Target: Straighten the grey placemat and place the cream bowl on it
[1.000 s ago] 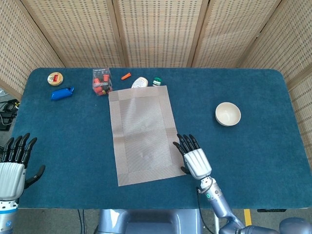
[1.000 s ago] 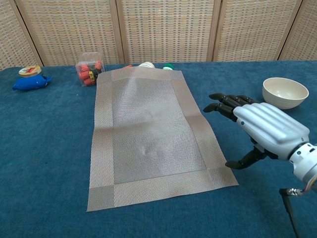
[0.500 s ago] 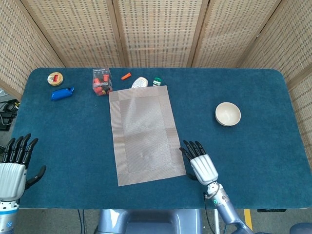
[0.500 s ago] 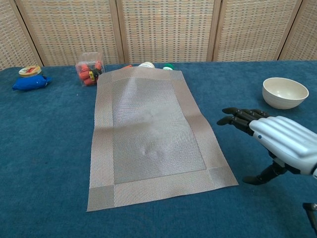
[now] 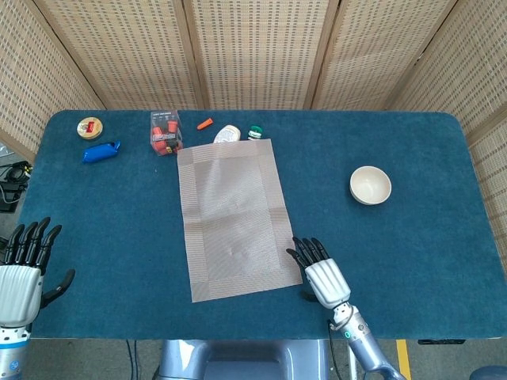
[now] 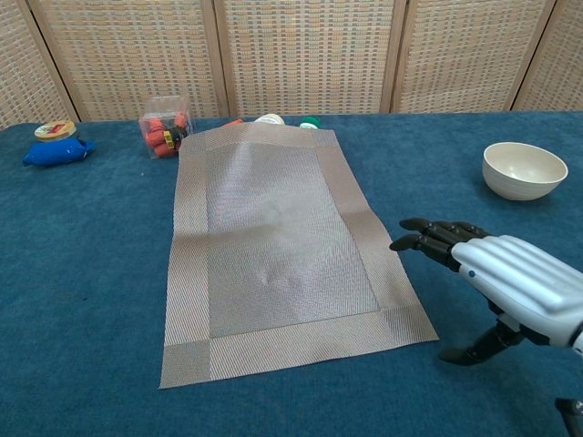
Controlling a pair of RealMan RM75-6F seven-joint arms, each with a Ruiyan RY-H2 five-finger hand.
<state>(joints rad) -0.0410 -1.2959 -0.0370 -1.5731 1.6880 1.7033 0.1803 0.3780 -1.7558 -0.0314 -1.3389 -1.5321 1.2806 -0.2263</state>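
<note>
The right hand (image 5: 325,277) hovers low over the counter (image 5: 412,261) near its front edge, palm down, fingers spread and stretched forward, holding nothing. Its fingertips (image 6: 412,235) point toward the right edge of the grey placemat (image 5: 234,215), and in the chest view the foremost one slightly overlaps the mat's right border; whether they brush the cloth cannot be told. The thumb hangs below the palm, down toward the counter.

The mat lies immediately to the left of this hand. Its long axis runs from the front edge of the counter toward the back edge, slightly skewed: the far end leans toward the counter's left side and the near end swings right, so the near right corner is the part closest to the hand. The far short edge lies against a few small items by the back edge, and the surface shows a slight ripple near its middle.

The cream bowl (image 5: 370,185) stands upright farther back and to the right of the right hand, well apart from both the hand and the mat, toward the counter's right half.

The left hand (image 5: 22,269) hangs at the front left corner, fingers spread and empty, well apart from the mat. The right hand is plainly the nearer one to both mat and bowl, so squaring the mat likely starts from that near right corner.
</note>
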